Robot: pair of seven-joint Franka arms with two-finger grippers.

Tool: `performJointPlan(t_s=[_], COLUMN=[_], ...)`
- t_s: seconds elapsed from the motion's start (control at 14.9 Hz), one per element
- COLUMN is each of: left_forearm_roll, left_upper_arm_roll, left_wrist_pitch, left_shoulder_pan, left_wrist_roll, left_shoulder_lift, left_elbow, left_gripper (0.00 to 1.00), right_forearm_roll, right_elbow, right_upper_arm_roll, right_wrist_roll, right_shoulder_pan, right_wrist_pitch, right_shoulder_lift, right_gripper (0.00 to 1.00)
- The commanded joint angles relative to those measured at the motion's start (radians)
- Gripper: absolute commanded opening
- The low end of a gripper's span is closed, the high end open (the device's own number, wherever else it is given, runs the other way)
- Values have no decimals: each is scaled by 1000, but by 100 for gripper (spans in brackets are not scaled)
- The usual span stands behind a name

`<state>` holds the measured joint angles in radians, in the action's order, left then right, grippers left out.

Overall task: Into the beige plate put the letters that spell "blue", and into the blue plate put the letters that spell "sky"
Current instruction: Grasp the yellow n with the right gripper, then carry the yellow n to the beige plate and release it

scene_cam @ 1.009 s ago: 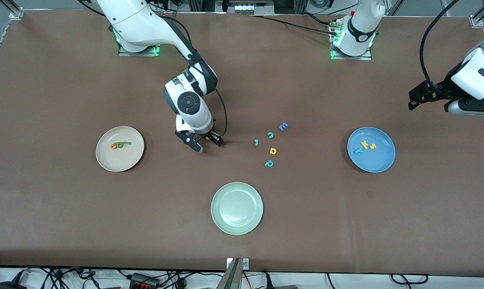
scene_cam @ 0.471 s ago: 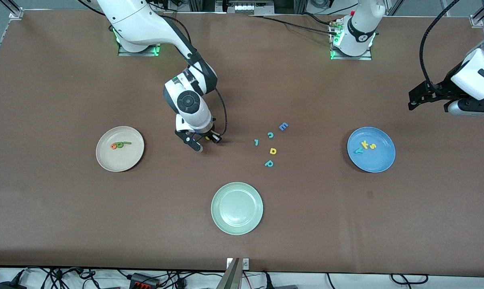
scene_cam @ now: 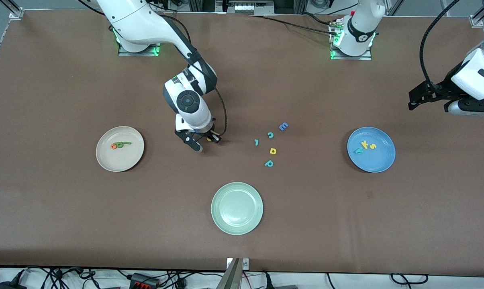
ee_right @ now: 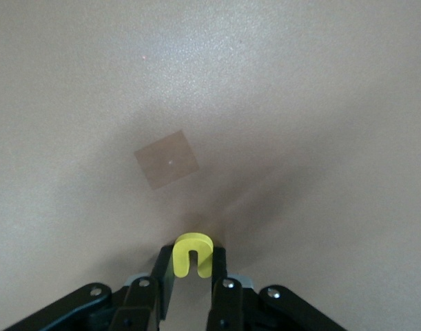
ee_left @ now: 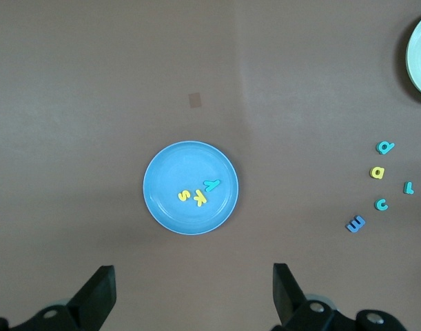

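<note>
Yellow foam letter u point(ee_right: 192, 254) pinched by the right tool point(ee_right: 191, 276), last piece of "blue".
Round beige plate point(scene_cam: 105, 160) lies at nine o'clock from it; the left tool point(ee_left: 193, 293) waits wide open above the round blue plate point(ee_left: 162, 200).

Brown table point(scene_cam: 65, 224), cables along edge point(scene_cam: 161, 277)

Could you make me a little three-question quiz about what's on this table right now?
1. True or false: the blue plate holds three letters.
2. What does the right tool pinch? A) teal c B) yellow u C) blue E
3. Fill in: the beige plate already holds the orange e, the light green letter and the dark green ___.

Key: 1 true. 2 B. 3 bar. The left tool waits open above the blue plate.
</note>
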<state>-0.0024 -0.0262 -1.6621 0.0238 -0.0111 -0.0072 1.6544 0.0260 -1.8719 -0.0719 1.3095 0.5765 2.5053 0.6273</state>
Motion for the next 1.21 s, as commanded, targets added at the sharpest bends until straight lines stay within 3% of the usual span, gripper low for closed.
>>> performJointPlan(t_s=[0.0,0.2,0.81,1.14], left_forearm_roll=[-18,-18,-18,-18], left_upper_arm_roll=[3,3,3,3], left_wrist_pitch=[24,24,24,24], left_shoulder_pan=[4,4,4,4], left_wrist_roll=[-4,-4,-4,-4], left_shoulder_lift=[12,12,12,12], left_elbow=[-31,-31,-33,-31], left_gripper=[100,100,100,100], right_forearm_roll=[8,0,-3,-12], right_elbow=[-13,-10,-6,-10], right_upper_arm_roll=[3,3,4,4], right_wrist_roll=[-1,-73,-672,-872], right_shoulder_pan=[-26,-95,-418,-536], right_wrist_pitch=[6,-40,-344,-370], right_shoulder_lift=[-38,-76,-139,-132], right_gripper=[11,11,11,11])
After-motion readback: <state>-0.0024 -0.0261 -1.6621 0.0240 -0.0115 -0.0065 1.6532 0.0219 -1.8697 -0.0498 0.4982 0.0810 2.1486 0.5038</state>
